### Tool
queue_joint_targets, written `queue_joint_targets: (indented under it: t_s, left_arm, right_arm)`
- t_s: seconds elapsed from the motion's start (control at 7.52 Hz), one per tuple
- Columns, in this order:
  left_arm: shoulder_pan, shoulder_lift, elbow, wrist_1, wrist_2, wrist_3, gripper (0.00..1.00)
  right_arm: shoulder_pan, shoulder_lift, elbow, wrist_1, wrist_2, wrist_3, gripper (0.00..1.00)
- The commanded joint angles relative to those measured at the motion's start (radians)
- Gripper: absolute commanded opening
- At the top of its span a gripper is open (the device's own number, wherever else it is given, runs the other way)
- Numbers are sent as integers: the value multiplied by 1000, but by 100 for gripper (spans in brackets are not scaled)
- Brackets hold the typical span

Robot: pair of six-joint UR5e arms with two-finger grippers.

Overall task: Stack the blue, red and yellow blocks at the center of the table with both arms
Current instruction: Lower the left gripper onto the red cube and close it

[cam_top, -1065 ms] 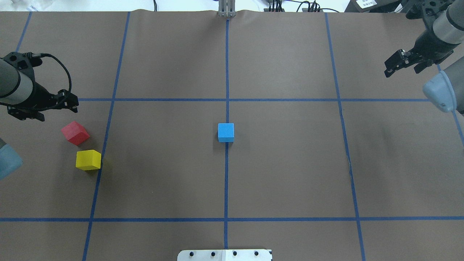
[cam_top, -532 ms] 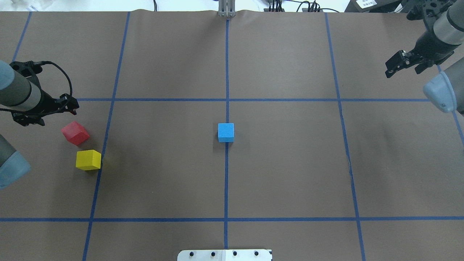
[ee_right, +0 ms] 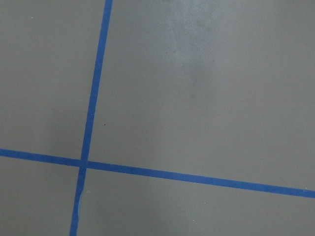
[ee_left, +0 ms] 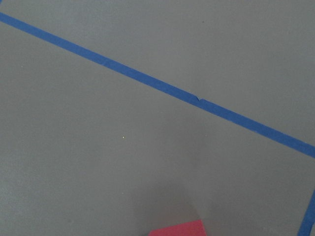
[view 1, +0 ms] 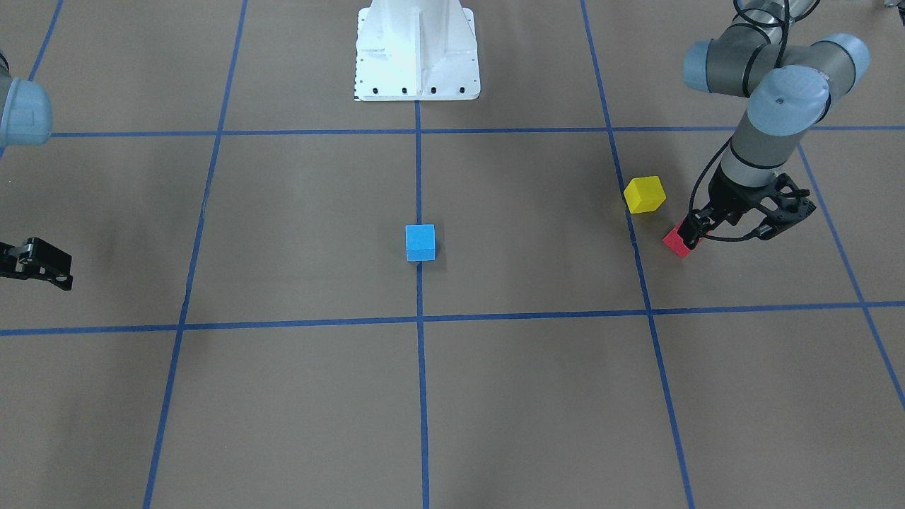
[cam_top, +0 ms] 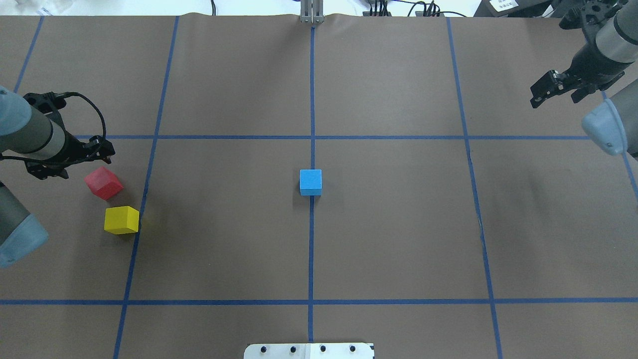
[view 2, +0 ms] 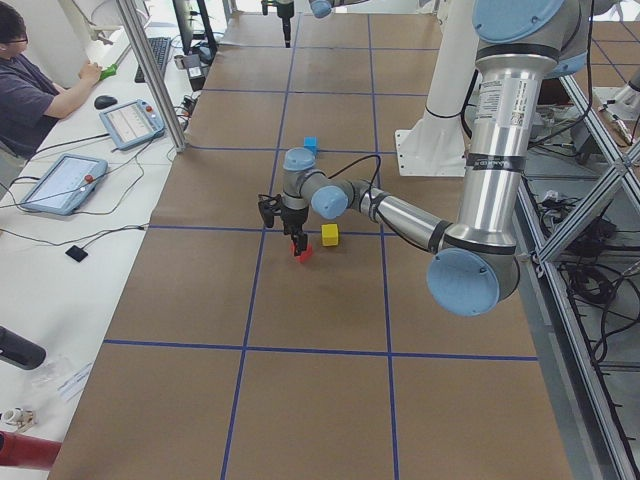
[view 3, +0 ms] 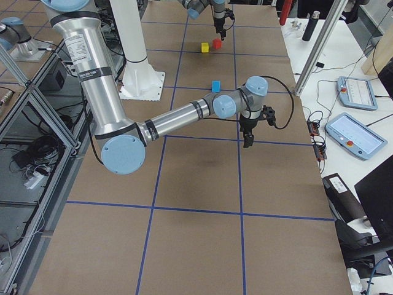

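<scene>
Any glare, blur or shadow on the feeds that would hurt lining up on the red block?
Overhead exterior: sharp, evenly lit, faint shadows beside the red block and yellow block. Left wrist-mounted: no glare, but the red block is a sliver cut off at the bottom edge, below a dim shadow. Right wrist-mounted: pale sheen on the table near the top.

Matt brown table (cam_top: 398,239); matt red block (cam_top: 103,183)

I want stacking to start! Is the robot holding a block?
Nothing is held. The red block lies free near the left end effector; the right end effector is empty.
</scene>
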Motion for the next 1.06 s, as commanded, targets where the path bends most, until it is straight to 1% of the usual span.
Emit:
queue_joint_targets:
  t_s: [0.0, 0.67, 0.93]
  left_arm:
    - [15, -7, 14, -1, 0, -1, 99]
    - [65, -10, 31, -1, 0, 0, 99]
    - [68, -10, 33, -1, 0, 0, 99]
  right_arm:
    - [-2, -2, -1, 0, -1, 2, 100]
    - [-2, 0, -4, 0, 2, 17, 100]
    - [-2, 0, -2, 0, 2, 16, 100]
